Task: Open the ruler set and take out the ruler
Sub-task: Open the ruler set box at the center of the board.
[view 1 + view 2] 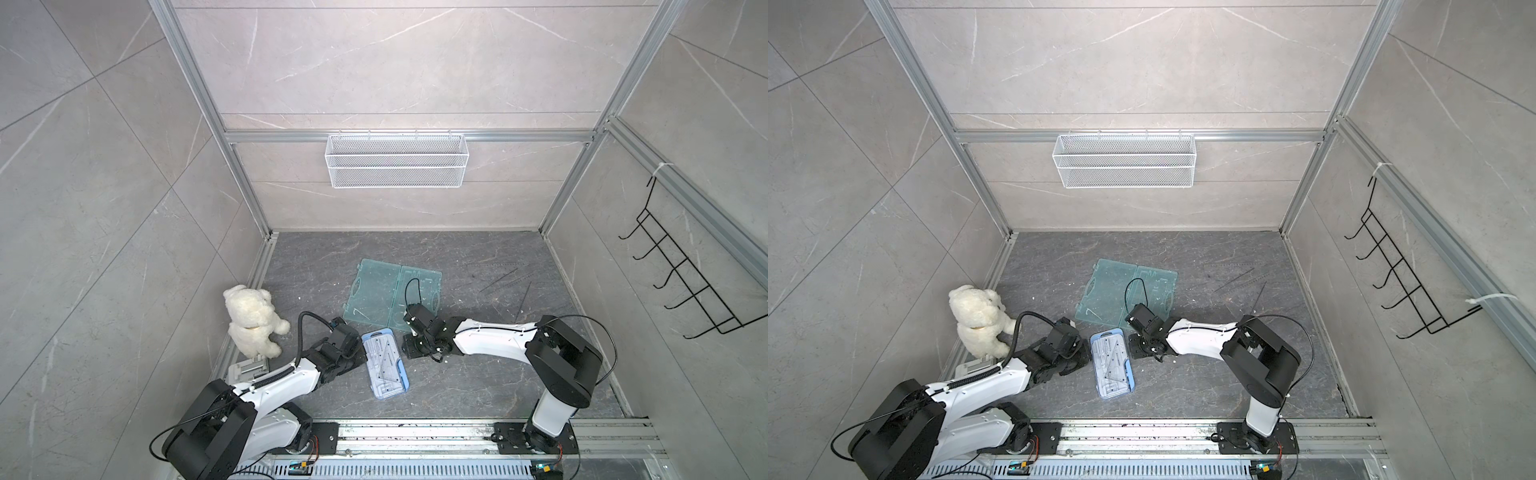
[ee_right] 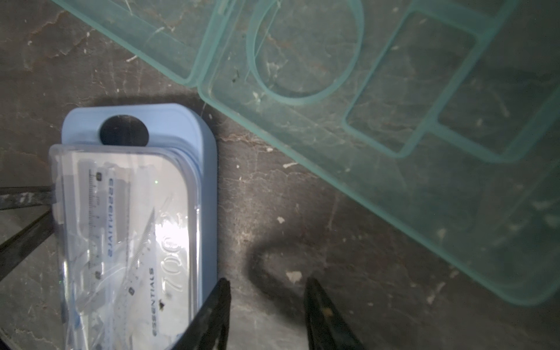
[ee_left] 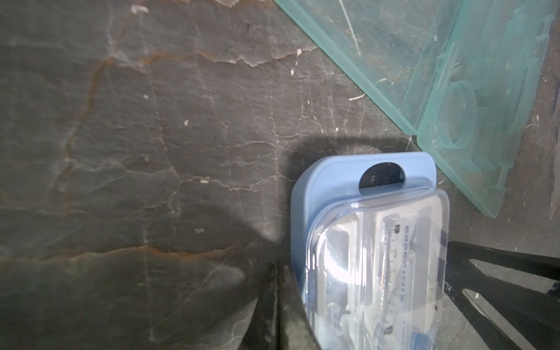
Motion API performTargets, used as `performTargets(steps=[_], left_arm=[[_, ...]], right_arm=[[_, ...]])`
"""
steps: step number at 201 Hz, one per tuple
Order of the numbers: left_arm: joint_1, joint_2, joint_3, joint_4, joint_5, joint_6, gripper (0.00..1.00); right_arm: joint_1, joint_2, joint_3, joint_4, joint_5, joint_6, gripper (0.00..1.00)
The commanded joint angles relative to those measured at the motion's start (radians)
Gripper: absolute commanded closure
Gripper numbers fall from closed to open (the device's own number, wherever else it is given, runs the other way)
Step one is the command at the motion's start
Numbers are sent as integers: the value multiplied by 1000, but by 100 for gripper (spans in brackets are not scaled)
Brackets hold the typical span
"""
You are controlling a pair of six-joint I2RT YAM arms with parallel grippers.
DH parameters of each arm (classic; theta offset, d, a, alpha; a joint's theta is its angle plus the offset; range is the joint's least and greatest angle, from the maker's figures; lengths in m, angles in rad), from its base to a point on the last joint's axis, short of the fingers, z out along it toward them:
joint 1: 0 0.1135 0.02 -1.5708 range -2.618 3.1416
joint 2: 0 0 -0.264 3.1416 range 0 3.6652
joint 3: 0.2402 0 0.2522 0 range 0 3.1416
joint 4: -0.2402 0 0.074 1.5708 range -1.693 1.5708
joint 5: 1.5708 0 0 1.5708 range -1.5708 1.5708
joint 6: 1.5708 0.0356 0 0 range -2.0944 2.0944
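Now, ruler set (image 1: 385, 365): lies flat on the dark floor (image 1: 478, 386), blue backing down, clear lid (image 2: 178, 188) on top and shut as far as I can see. The job's barely begun.
Ruler (image 2: 100, 212): inside, under the lid, lying alongside a set square (image 2: 142, 266). Nothing is out yet.
Left claw (image 3: 281, 291): fully closed, tips pressed together right against one long edge of the set. I can't make out any rim pinched between them, so I'd call it empty.
Right claw (image 2: 266, 303): partly open and holding nothing. One finger (image 2: 216, 306) touches the opposite long edge, and its partner hangs over bare floor.
Slip risk: that closed tip has only a thin lip to catch. If it skates off, the lid won't lift and the whole set jumps.
Slide risk: the floor looks smooth and the set looks light. A push from one side with no brace on the other would likely shove it along rather than pop it open.
Teal case (image 1: 395, 291): open, and lying just beside the end of the set with the hanging hole. A shove that way would ram the two together.
Spill risk: if the lid snaps up suddenly, ruler and set square may both scatter. The wrong piece could then get picked.
Plush bear (image 1: 253, 320): well off to the side, so no trouble from there.
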Motion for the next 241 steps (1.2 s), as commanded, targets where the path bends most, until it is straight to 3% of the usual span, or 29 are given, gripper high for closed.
performTargets(steps=[1,148,241], left_arm=[[-5,15,8,-19,17,-10,100],[-7,27,16,-19,14,-13,100],[-9,34,18,-17,13,-13,100]], right_arm=[[1,38,0,18,-55,-12,57],[1,-20,-47,138,-200,22,59],[2,-98,-59,163,-230,41,59]])
